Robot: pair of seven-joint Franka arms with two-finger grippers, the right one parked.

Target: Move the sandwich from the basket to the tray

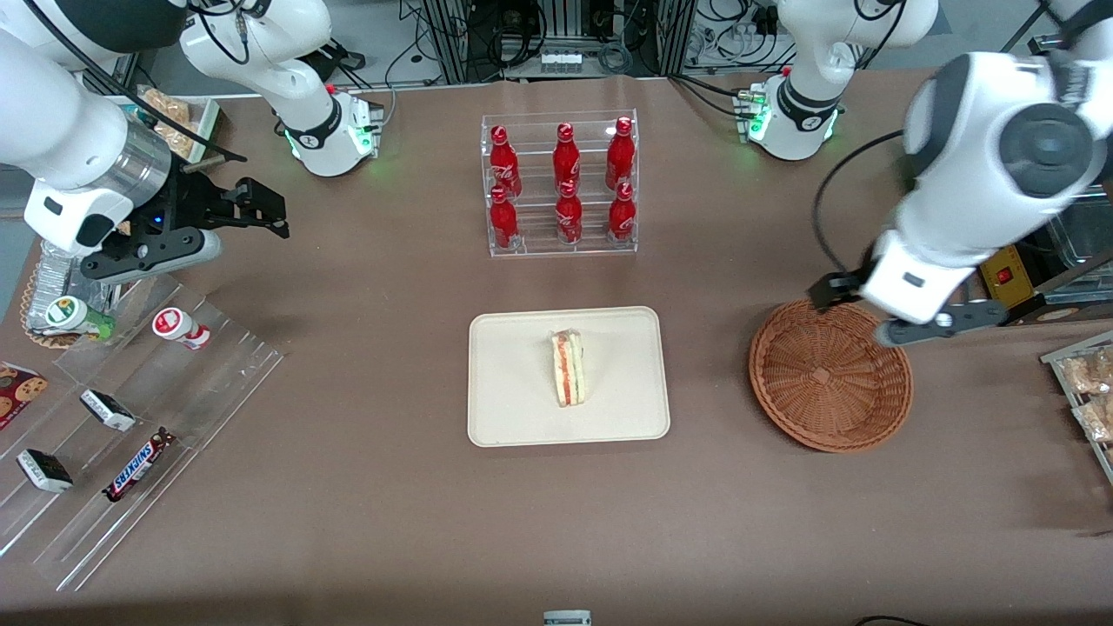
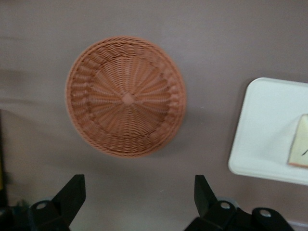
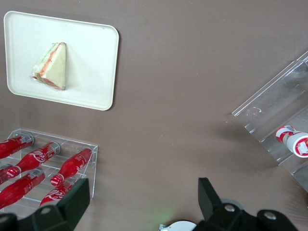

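Observation:
The sandwich (image 1: 568,367), a pale bread wedge with red and green filling, lies in the middle of the cream tray (image 1: 513,382). It also shows in the left wrist view as the sandwich (image 2: 301,142) on the tray (image 2: 264,130). The round wicker basket (image 1: 830,376) sits empty beside the tray, toward the working arm's end of the table. My gripper (image 1: 896,306) hangs above the basket's rim, farther from the front camera than its centre. It is open with nothing between its fingers (image 2: 201,187). From the wrist, the basket (image 2: 126,96) shows whole and empty.
A clear rack of red cola bottles (image 1: 561,187) stands farther from the front camera than the tray. A clear stepped rack with snack bars (image 1: 130,417) lies toward the parked arm's end. Packaged pastries (image 1: 1091,382) sit at the working arm's table edge.

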